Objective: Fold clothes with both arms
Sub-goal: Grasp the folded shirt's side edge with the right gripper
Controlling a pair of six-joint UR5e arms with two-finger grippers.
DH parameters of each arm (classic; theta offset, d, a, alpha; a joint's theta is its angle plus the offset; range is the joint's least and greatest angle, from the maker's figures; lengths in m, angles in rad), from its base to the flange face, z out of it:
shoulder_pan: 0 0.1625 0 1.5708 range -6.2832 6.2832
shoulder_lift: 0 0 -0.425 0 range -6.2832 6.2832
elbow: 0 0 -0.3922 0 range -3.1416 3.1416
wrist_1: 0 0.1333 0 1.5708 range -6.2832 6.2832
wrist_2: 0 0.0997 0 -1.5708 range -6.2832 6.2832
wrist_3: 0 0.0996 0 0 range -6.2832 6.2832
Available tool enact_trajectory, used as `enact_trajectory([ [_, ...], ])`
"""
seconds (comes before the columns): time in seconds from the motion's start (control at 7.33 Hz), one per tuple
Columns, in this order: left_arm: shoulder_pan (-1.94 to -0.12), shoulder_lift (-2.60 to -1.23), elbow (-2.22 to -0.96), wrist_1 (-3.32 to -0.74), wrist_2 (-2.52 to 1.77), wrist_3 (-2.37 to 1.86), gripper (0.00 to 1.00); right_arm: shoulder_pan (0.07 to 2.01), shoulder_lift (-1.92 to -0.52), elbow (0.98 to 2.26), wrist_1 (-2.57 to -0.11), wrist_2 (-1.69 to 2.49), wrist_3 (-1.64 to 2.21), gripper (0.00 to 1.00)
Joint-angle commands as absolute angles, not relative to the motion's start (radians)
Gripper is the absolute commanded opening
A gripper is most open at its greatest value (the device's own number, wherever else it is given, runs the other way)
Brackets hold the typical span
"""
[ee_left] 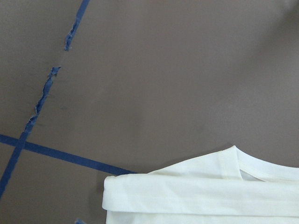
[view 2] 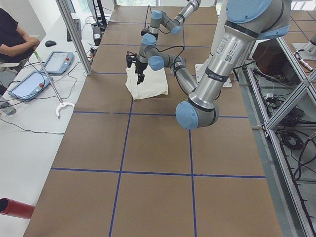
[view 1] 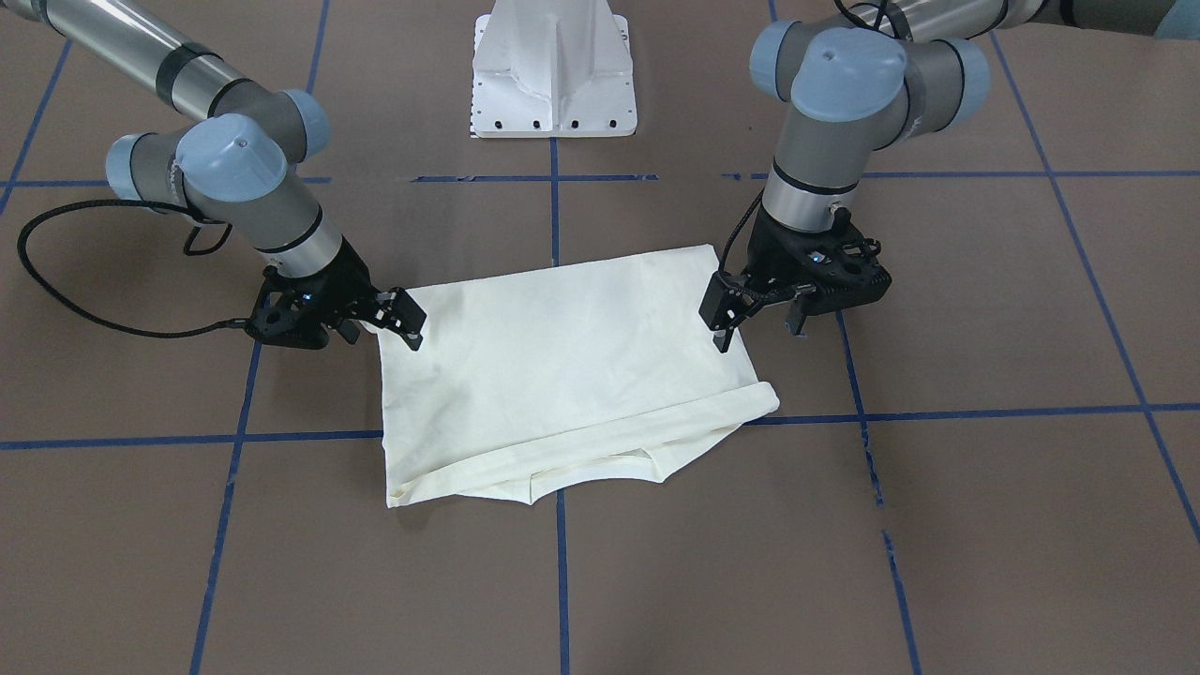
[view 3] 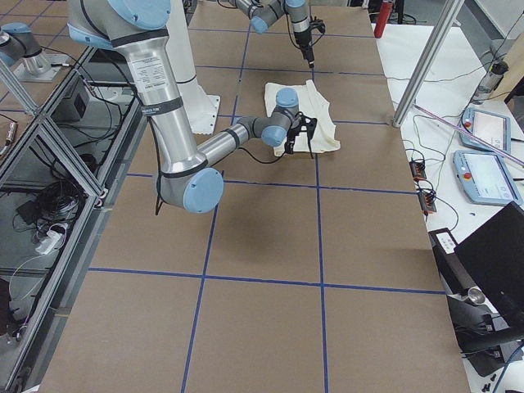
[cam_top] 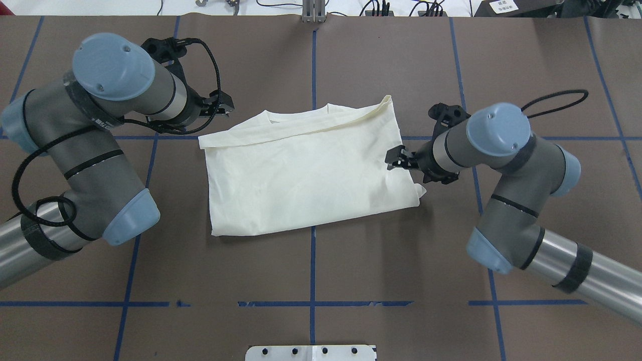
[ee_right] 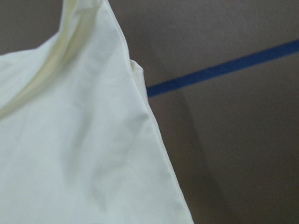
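Overhead exterior, and we see the shirt [cam_top: 301, 175] folded mid-frame, plain side up; left gripper [cam_top: 224, 106] hovers near its upper-left corner, fingers spread, right gripper [cam_top: 394, 157] at its right edge, fingers apart too, pinching nothing

The shirt [cam_top: 311, 180] lies flat on the brown desk [cam_top: 311, 265], plain cream side up, folded to a rough rectangle. A turned-over band runs along its far edge, and the neckline [cam_top: 296, 118] shows just beyond that band.

Both arms are grey with pale blue joint caps. The left arm [cam_top: 95, 145] bends in from the left. The black left gripper [cam_top: 222, 107] hangs off the cloth, near the shirt's far left corner, fingers apart. The right arm [cam_top: 501, 165] reaches in from the right. The black right gripper [cam_top: 397, 158] is low at the shirt's right edge, fingers wide apart.
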State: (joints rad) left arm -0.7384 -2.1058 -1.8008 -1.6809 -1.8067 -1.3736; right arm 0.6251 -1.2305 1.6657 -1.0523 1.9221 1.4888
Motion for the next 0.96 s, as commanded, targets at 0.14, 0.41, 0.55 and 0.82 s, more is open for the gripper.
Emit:
enact_trajectory([
  [0.14,-0.738,-2.106,-1.827,-1.661,-1.807,-1.378,1.00,0.558,-1.264,1.709,-1.103,1.867,1.523,0.97],
  [0.41,-0.738,-2.105,-1.827,-1.661,-1.815,-1.378,1.00,0.560,-1.259,1.710,-1.117,1.864,1.525,0.35],
  [0.55,-0.738,-2.105,-1.827,-1.661,-1.815,-1.378,1.00,0.560,-1.259,1.713,-1.117,1.871,1.523,0.00],
  [0.82,-0.738,-2.105,-1.827,-1.663,-1.815,-1.378,1.00,0.564,-1.279,1.770,-1.118,1.891,1.523,0.00],
])
